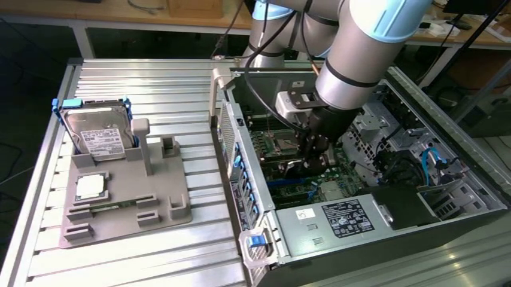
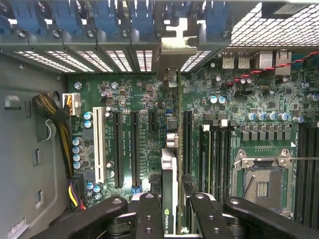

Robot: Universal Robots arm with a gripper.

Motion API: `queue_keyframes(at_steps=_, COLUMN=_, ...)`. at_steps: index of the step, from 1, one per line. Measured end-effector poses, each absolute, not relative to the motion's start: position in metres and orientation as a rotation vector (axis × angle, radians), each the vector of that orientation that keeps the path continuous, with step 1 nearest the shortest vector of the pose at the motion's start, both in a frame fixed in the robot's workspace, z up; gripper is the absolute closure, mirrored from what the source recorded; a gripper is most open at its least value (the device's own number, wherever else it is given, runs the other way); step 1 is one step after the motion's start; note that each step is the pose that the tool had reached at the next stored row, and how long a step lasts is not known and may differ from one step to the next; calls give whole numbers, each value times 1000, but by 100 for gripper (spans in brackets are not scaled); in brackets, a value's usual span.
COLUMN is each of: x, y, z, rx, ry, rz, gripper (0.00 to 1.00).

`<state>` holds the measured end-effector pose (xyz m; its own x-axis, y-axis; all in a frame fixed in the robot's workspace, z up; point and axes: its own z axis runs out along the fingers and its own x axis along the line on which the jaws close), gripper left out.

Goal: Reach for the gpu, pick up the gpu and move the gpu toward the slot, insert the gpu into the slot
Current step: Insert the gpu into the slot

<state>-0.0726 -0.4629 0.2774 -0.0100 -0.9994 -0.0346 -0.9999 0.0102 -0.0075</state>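
Item one, the gpu (image 2: 169, 199): you have it pinched edge-on in the gripper (image 2: 172, 209), the fingers (image 2: 149, 214) narrowed onto its two faces. In the wrist view it stands on edge over the green motherboard (image 2: 134, 89), its long axis running from the gripper toward the case's rear wall, with its silver end bracket (image 2: 172, 50) at the perforated rear panel below the blue clips (image 2: 134, 15). It runs parallel to the expansion connectors.

Item two, the slot: you cannot tell it apart under the card.

Item three, the exterior view: your gripper (image 1: 315, 156) is down inside the open computer case (image 1: 375, 221). To the exterior view's left, a grey fixture tray (image 1: 160, 197) holds the hard drive (image 1: 100, 134) upright and the CPU chip (image 1: 92, 185) lying flat.
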Motion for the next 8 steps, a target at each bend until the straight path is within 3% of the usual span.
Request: queue_keyframes(at_steps=8, x=-74, y=-465, z=276, rx=-2189, ry=2211, rz=30, gripper=73)
